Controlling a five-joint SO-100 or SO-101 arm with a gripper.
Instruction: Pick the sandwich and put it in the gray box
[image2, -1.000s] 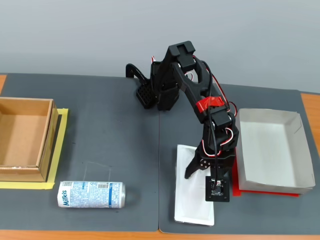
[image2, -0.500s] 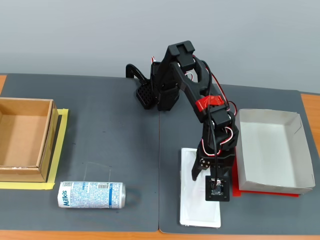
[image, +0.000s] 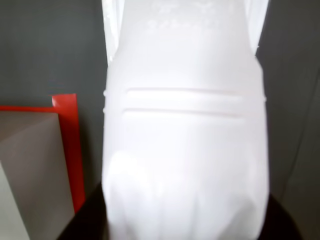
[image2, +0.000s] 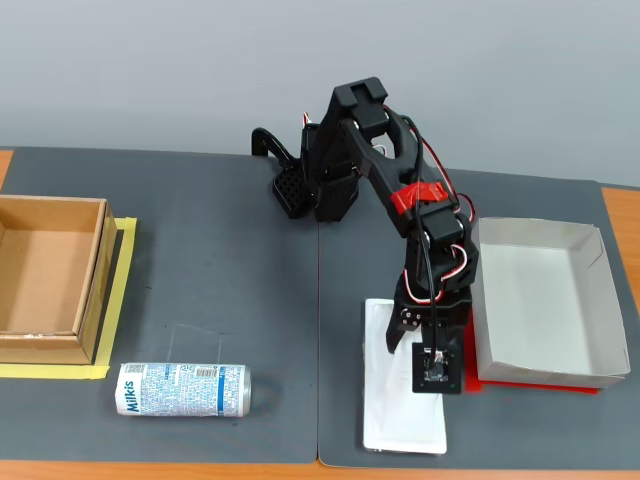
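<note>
The sandwich (image2: 395, 410) is a white flat plastic package lying on the dark mat at the front, just left of the gray box (image2: 540, 300). My gripper (image2: 405, 335) is lowered onto its far end, jaws on either side, closed on the package, which still rests on the mat. In the wrist view the sandwich (image: 185, 150) fills the middle, wrinkled at the bottom between the dark jaw parts. The gray box (image: 30, 165) shows at the left edge there.
Red tape (image2: 530, 385) marks the mat under the gray box. A brown cardboard box (image2: 40, 280) stands on yellow tape at the far left. A blue-white Milkis can (image2: 185, 388) lies on its side at the front left. The arm's base (image2: 320, 180) is at the back.
</note>
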